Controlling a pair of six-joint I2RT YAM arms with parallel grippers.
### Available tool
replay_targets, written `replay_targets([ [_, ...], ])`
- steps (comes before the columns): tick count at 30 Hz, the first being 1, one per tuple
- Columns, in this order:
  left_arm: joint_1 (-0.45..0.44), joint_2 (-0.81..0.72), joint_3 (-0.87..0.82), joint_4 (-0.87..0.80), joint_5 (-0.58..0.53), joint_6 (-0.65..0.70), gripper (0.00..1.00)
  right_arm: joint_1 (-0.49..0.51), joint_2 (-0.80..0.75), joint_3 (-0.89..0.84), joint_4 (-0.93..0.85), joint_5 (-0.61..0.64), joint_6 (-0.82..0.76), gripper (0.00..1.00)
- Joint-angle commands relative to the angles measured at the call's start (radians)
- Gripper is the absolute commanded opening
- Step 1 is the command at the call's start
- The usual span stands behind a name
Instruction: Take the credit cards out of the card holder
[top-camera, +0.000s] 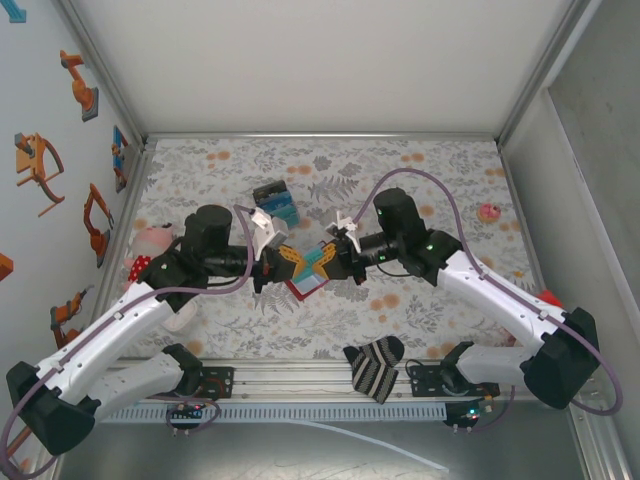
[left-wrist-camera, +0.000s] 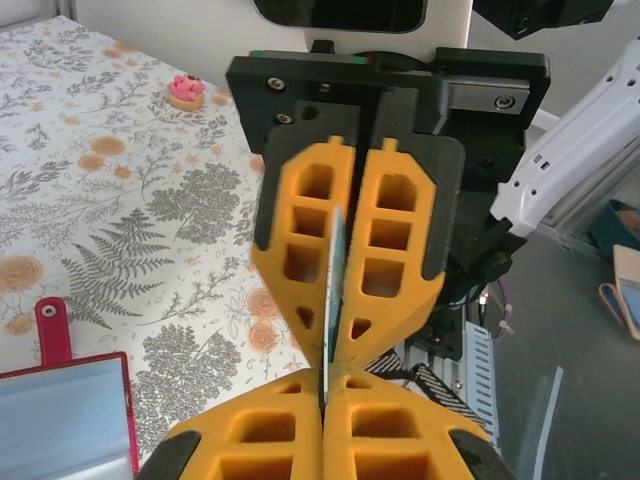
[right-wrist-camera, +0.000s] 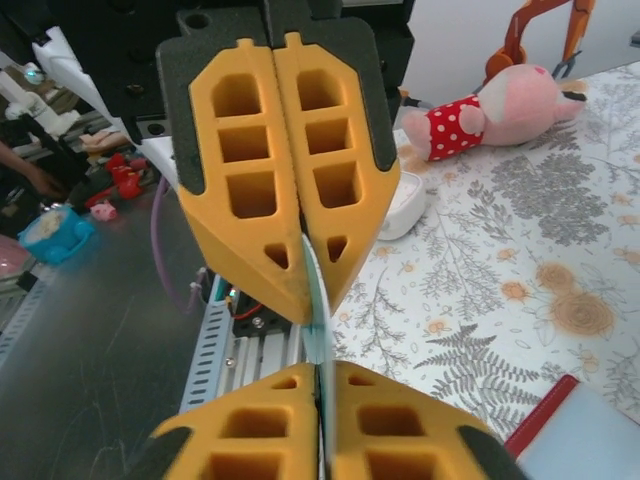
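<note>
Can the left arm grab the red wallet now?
Probably not yet. The left gripper is shut on a teal card, so it is busy, though the wallet lies open close by.

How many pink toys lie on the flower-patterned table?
2. A pink plush animal in a red dotted dress lies at the left edge of the table. A small round pink toy sits near the right edge. Others may be hidden.

Tabletop (top-camera: 430, 170) covered with grey-and-orange floral cloth. Plain white back wall (top-camera: 320, 60) seen behind. Left wall (top-camera: 30, 70) decorated with orange robot-arm stickers (top-camera: 80, 85). Enclosure framed by aluminium posts (top-camera: 540, 70); grey panel (top-camera: 600, 130) set at right. Slotted metal rail (top-camera: 290, 385) fixed along near edge. Lighting even, shadows soft.
</note>
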Motion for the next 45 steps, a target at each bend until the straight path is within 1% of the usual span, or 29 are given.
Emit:
replay_targets([
  [1, -0.001, -0.020, 0.028, -0.041, -0.074, 0.065, 0.00, 0.004, -0.023, 0.028, -0.019, 0.087, -0.017, 0.35],
  [2, 0.000, -0.025, 0.026, -0.046, -0.108, 0.080, 0.00, 0.003, -0.032, 0.023, -0.017, 0.102, -0.019, 0.40],
  [5, 0.016, -0.026, 0.030, -0.074, -0.181, 0.132, 0.00, 0.002, -0.073, 0.001, -0.004, 0.172, -0.015, 0.45],
  [7, 0.042, -0.018, 0.038, -0.093, -0.202, 0.163, 0.00, 0.002, -0.102, -0.012, -0.003, 0.237, -0.010, 0.50],
  [8, 0.061, -0.013, 0.043, -0.099, -0.202, 0.178, 0.00, 0.002, -0.117, -0.020, -0.001, 0.271, -0.009, 0.54],
  [9, 0.078, -0.006, 0.046, -0.101, -0.201, 0.187, 0.00, 0.002, -0.130, -0.027, 0.004, 0.304, -0.002, 0.66],
  [10, 0.100, 0.003, 0.050, -0.103, -0.199, 0.199, 0.00, 0.002, -0.146, -0.035, 0.009, 0.344, 0.005, 0.70],
  [11, 0.121, 0.011, 0.055, -0.104, -0.199, 0.214, 0.00, 0.002, -0.157, -0.041, 0.012, 0.378, 0.012, 0.80],
  [13, 0.150, 0.034, 0.063, -0.116, -0.207, 0.253, 0.00, 0.002, -0.174, -0.048, 0.013, 0.450, 0.024, 0.83],
  [14, 0.160, 0.051, 0.069, -0.120, -0.222, 0.272, 0.00, 0.002, -0.180, -0.050, 0.015, 0.486, 0.032, 0.89],
  [15, 0.169, 0.068, 0.075, -0.124, -0.237, 0.287, 0.00, 0.002, -0.184, -0.053, 0.017, 0.516, 0.039, 0.90],
  [16, 0.177, 0.090, 0.086, -0.130, -0.252, 0.307, 0.00, 0.002, -0.186, -0.056, 0.023, 0.545, 0.045, 0.99],
  [20, 0.199, 0.201, 0.140, -0.151, -0.296, 0.384, 0.00, 0.002, -0.179, -0.062, 0.040, 0.643, 0.068, 0.99],
  [23, 0.221, 0.293, 0.193, -0.158, -0.297, 0.423, 0.00, 0.002, -0.174, -0.066, 0.061, 0.708, 0.085, 0.99],
  [31, 0.253, 0.541, 0.340, -0.203, -0.295, 0.555, 0.00, 0.002, -0.153, -0.068, 0.062, 0.806, 0.121, 0.99],
  [37, 0.281, 0.663, 0.404, -0.198, -0.279, 0.633, 0.00, 0.002, -0.128, -0.057, 0.029, 0.910, 0.143, 0.99],
  [45, 0.341, 0.770, 0.432, -0.171, -0.263, 0.675, 0.00, 0.003, -0.112, -0.066, 0.041, 0.951, 0.159, 0.99],
])
